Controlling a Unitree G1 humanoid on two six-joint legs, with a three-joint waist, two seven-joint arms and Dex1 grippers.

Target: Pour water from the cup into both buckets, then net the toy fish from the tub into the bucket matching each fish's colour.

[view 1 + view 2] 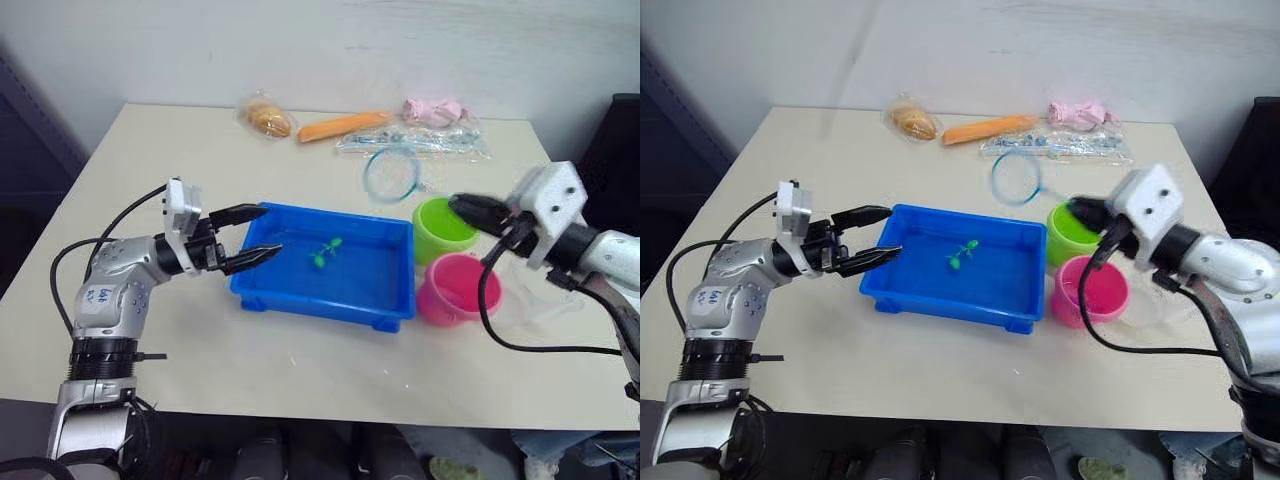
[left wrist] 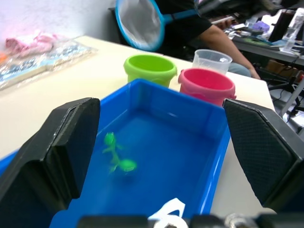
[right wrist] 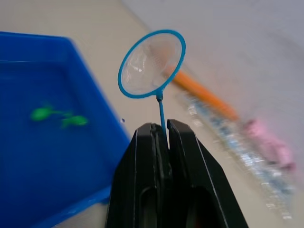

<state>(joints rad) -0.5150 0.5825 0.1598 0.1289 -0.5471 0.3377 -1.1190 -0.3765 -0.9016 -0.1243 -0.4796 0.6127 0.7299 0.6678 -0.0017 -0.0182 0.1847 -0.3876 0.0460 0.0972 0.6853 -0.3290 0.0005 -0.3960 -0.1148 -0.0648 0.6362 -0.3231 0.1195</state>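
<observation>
Nearest, the left gripper [image 1: 262, 233] hangs over the left end of the tub [image 1: 300, 290], its fingers spread wide and holding nothing; if it drops or drifts right it could knock the tub's wall, slop the water, and scatter the fish before the net gets there. In the tub, two green toy fish [image 1: 325, 252] lie close together near the middle, and I see no pink ones, so a scoop may well catch both at once or push them apart. Right of the tub stands the pink bucket [image 1: 457, 288], with the green bucket [image 1: 440, 229] just beyond it, and the clear cup [image 2: 212, 60] just beside the pink one on its right. The right gripper [image 1: 1090, 214] hovers above the green bucket, fingers pressed together on the thin handle of the net [image 1: 391, 173], whose hoop is held up in the air beyond the tub's far right corner. That slim stick could twist or slip in so narrow a pinch once the hoop drags through water. The swing down could also clip the green bucket's rim and tip it, since the arm passes right over it.
</observation>
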